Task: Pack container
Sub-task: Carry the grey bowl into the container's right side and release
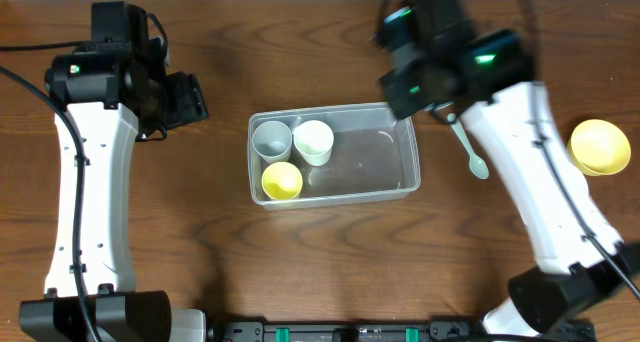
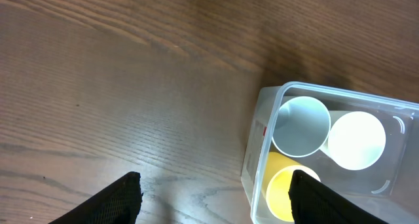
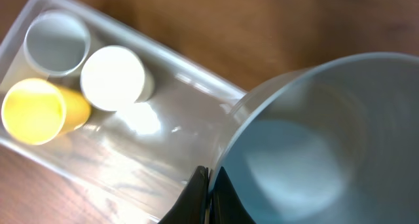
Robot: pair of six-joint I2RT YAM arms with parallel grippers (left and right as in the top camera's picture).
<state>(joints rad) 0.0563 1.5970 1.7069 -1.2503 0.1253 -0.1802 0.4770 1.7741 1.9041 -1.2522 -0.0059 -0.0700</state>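
Closest to my right wrist lens is a grey bowl [image 3: 314,145], filling that frame from 3 to 6 o'clock. I can see the right gripper [image 3: 208,194] narrowed onto the bowl's rim, pinching it. Past the bowl, towards 9 o'clock in that view, lies the clear container [image 3: 170,135]. From overhead the container [image 1: 375,157] sits mid-table on the wooden table [image 1: 200,252], with the right gripper [image 1: 430,57], blurred, just off its 1 o'clock corner. Three cups stand in its 9 o'clock end: a grey cup [image 1: 271,139] and a white cup [image 1: 313,142] side by side, and a yellow cup [image 1: 281,181] at 6 o'clock of the grey one. My left gripper [image 1: 185,100] hangs at 10 o'clock of the container, apart from it, jaws spread wide with nothing between them. A pale spoon [image 1: 472,150] lies at 3 o'clock of the container, and a yellow bowl [image 1: 600,147] further out that way
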